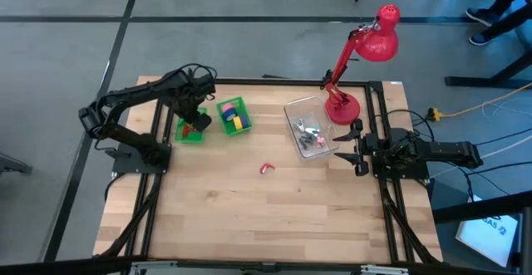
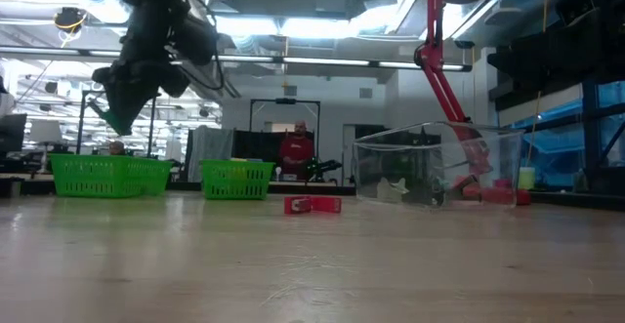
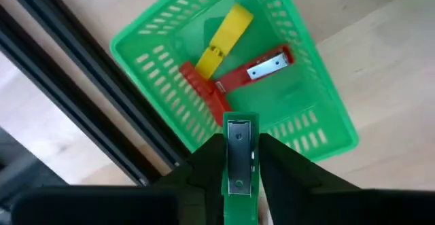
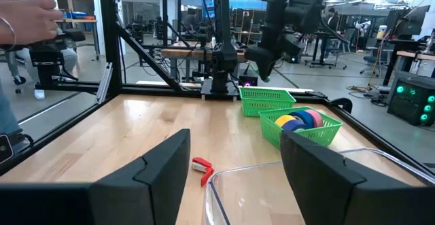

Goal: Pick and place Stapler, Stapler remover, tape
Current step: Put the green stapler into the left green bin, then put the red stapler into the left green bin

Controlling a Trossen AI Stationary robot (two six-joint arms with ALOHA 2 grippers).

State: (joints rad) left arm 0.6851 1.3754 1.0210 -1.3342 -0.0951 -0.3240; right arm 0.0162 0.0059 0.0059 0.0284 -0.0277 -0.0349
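Note:
My left gripper (image 3: 239, 158) points down over the left green bin (image 3: 136, 41), shut on a green stapler (image 3: 239, 143). In the low view the stapler (image 2: 115, 118) shows below the gripper (image 2: 125, 89), well above that bin (image 2: 107, 175). A yellow stapler (image 3: 221, 38) and a red stapler (image 3: 255, 72) lie on the bin's floor. The tape rolls (image 1: 236, 119), yellow, pink and blue, lie in the second green bin (image 1: 223, 107). A small red stapler remover (image 1: 267, 169) lies on the bare table. My right gripper (image 1: 353, 146) waits open at the table's right edge. My left gripper pinches the green stapler by its two long sides (image 3: 227, 164) between its two fingers. The fingers come from above, pointing down, and lie along the stapler. The stapler's lower end (image 3: 238, 133), with a metal plate, sticks out below the fingertips, clear above the bin.
A clear plastic container (image 1: 309, 127) with small items stands right of centre. A red desk lamp (image 1: 370, 38) has its base (image 1: 342, 107) at the far right. Bare wood lies around the stapler remover (image 4: 202, 167). People show in the room beyond the table.

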